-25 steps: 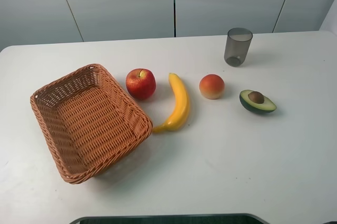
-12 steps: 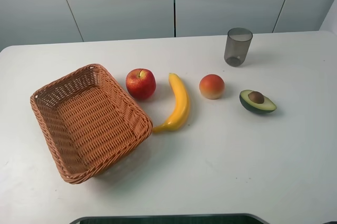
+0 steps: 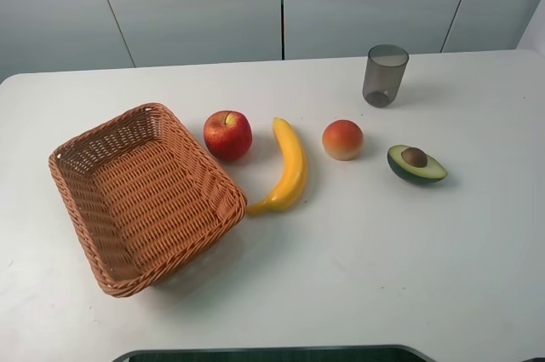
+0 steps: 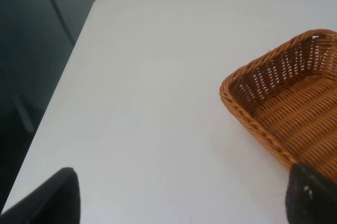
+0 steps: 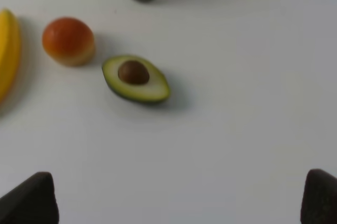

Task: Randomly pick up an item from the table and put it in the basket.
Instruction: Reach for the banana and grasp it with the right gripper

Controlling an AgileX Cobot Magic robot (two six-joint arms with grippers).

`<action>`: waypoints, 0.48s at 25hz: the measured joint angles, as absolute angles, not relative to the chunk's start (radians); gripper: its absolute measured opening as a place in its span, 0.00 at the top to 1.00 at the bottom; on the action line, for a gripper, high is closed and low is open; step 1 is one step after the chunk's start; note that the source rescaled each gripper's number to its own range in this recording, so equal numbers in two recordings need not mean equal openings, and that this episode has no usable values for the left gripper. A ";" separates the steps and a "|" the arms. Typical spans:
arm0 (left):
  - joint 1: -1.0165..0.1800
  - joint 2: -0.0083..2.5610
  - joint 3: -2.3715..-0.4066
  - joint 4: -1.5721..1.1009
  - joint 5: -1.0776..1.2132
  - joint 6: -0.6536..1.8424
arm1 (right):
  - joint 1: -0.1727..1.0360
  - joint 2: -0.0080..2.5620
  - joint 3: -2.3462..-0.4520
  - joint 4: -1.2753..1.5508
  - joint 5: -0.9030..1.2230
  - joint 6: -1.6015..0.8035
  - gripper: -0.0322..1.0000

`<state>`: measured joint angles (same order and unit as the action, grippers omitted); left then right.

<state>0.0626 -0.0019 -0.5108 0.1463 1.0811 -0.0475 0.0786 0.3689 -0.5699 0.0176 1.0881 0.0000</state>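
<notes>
**Banana on the table, both claws released**

The banana (image 3: 289, 166) lies flat on the white table (image 3: 366, 260), about mid-table, its curve running from far to near. Its near tip comes right up to the right rim of the wicker basket (image 3: 145, 196); whether the two touch I cannot tell. The basket sits on the left part of the table.

A red apple (image 3: 227, 135) sits just left of the banana's far end, close to the basket's far right corner. A peach (image 3: 342, 140) sits to the banana's right. Further right is an avocado half (image 3: 415, 163), cut face and stone up. A grey cup (image 3: 385, 75) stands upright beyond the peach and avocado, towards the far edge.

The left gripper (image 4: 181, 197) is released, its dark fingertips (image 4: 52, 197) spread wide above the table, near a corner of the basket. The right gripper (image 5: 174, 197) is released too, spread wide above bare table near the avocado half. Neither touches the fruit.
</notes>
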 joint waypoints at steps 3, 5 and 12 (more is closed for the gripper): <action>0.063 -0.002 -0.511 0.146 1.081 -0.048 | 0.079 0.519 -0.616 0.029 1.068 -0.052 0.00; 0.063 -0.002 -0.511 0.146 1.081 -0.048 | 0.093 0.626 -0.653 0.037 1.056 -0.088 0.00; 0.063 -0.002 -0.511 0.146 1.081 -0.048 | 0.296 0.940 -0.776 0.039 1.005 -0.120 0.00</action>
